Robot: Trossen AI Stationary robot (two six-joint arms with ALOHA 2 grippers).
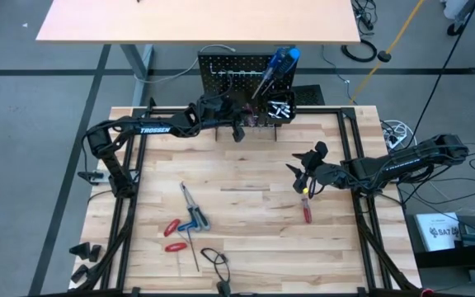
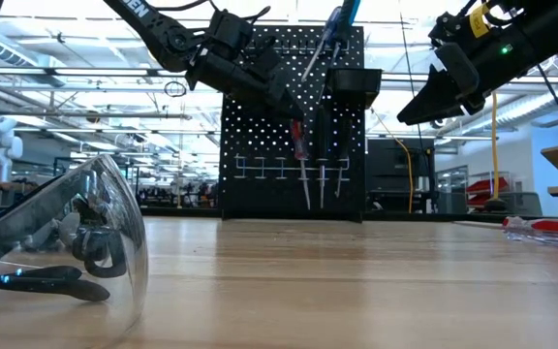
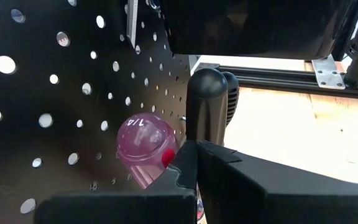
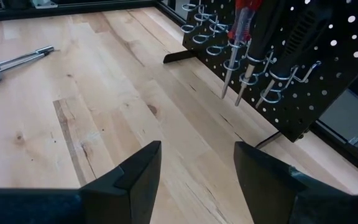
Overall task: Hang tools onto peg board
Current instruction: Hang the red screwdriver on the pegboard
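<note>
Black perforated metal peg board (image 1: 246, 74) is crowding the left hand (image 1: 239, 124), shut beside a translucent pink-handled screwdriver (image 3: 143, 149); right hand (image 4: 194, 171) is hovering spread over the wooden counter (image 1: 246, 198).

Open workshop hall around a wooden desk

A grey floor (image 1: 39, 91) marked with dark tape lines surrounds the light plank desk (image 1: 246, 214), and a second tan tabletop (image 1: 196, 21) stands beyond it. Cables (image 1: 361, 51) and a yellow pole (image 1: 402, 35) lie on the floor. Across the room, ceiling beams (image 2: 56, 39) and bright windows (image 2: 27, 107) show.
</note>
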